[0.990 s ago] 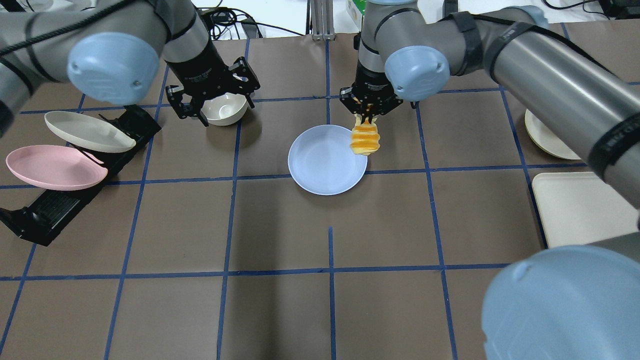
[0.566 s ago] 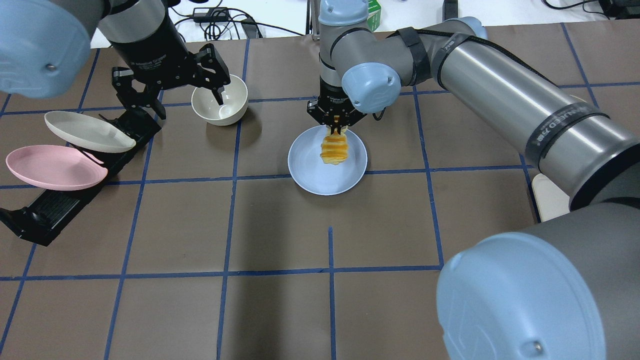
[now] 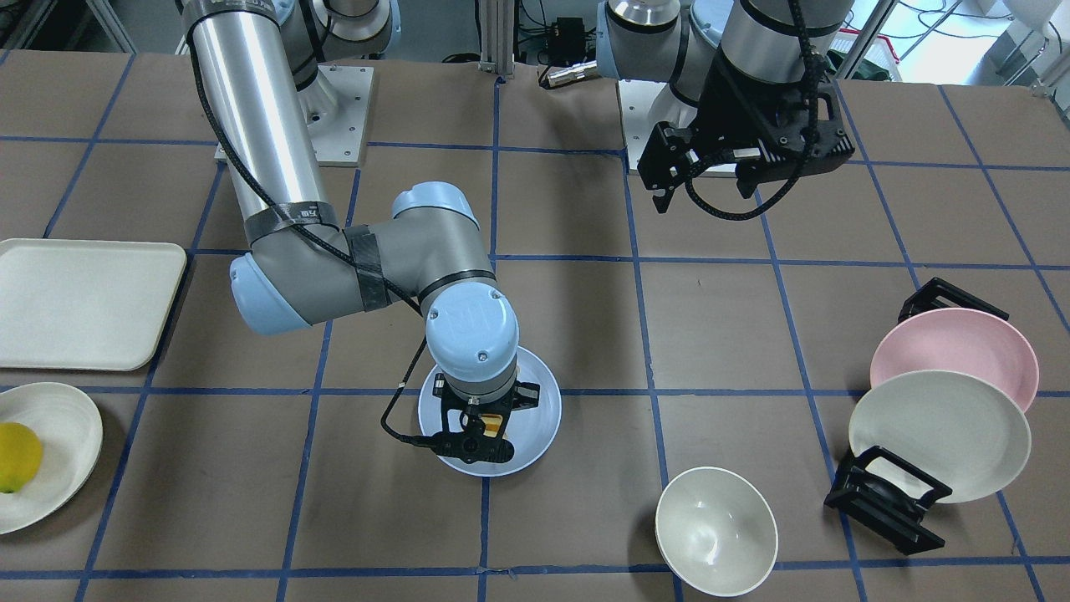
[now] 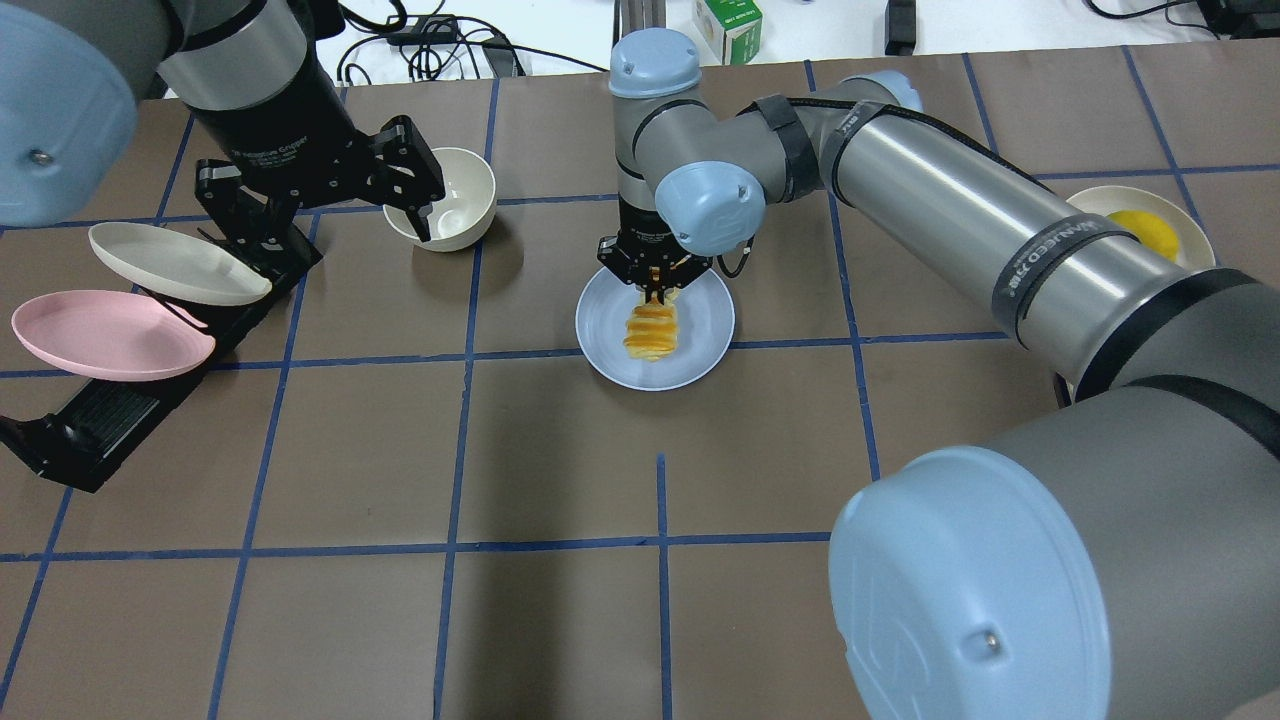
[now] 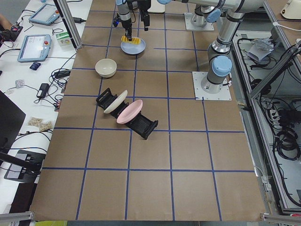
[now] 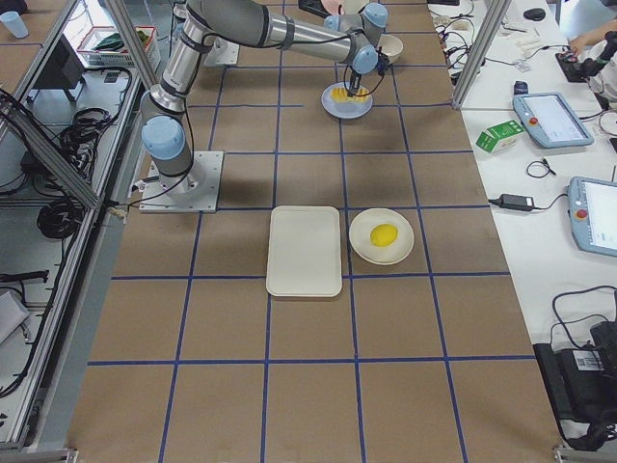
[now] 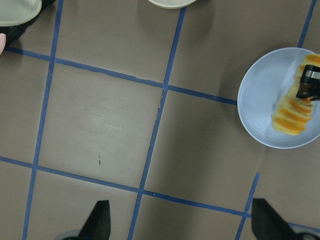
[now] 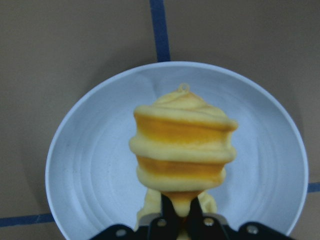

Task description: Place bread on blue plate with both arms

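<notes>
The bread [image 4: 652,335], a ridged golden loaf, hangs by its middle from my right gripper [image 4: 655,285], which is shut on it. It hangs over the middle of the blue plate [image 4: 705,345]. The right wrist view shows the bread [image 8: 182,145] over the plate [image 8: 90,165]; I cannot tell whether it touches. My left gripper [image 4: 335,235] is open and empty, raised beside the cream bowl, far left of the plate. Its wrist view shows the plate [image 7: 257,100] and bread [image 7: 290,115] at the right edge.
A cream bowl [image 4: 445,205] stands left of the plate. A black rack [image 4: 100,420] at the far left holds a cream plate [image 4: 175,262] and a pink plate [image 4: 105,335]. On the right are a cream tray [image 3: 84,301] and a cream plate with a lemon [image 4: 1140,230].
My right gripper has carried the bread left from the plate's right rim to over its middle and lowered it. My left arm has drawn back to the left, away from the bowl.
</notes>
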Motion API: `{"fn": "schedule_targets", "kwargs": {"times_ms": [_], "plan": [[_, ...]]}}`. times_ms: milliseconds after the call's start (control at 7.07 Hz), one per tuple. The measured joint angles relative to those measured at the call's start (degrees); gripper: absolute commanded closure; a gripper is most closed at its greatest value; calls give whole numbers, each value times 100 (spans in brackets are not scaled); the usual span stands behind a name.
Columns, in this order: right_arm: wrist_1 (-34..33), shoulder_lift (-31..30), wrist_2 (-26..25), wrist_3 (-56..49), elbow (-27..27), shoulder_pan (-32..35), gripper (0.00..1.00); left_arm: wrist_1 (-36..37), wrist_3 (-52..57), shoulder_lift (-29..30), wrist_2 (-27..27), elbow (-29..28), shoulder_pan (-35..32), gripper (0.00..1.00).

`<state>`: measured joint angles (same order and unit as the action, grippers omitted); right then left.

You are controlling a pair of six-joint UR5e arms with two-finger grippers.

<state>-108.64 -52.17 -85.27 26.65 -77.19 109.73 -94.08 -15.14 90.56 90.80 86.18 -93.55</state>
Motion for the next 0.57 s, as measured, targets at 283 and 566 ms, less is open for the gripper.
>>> {"fn": "schedule_targets", "kwargs": {"times_ms": [283,566], "plan": [[-203,75,47,-57,-50,48,28,9,235,-9,15,5,3,0],[-403,106,40,-192,-132,56,0,10,263,-18,15,11,-10,0]]}}
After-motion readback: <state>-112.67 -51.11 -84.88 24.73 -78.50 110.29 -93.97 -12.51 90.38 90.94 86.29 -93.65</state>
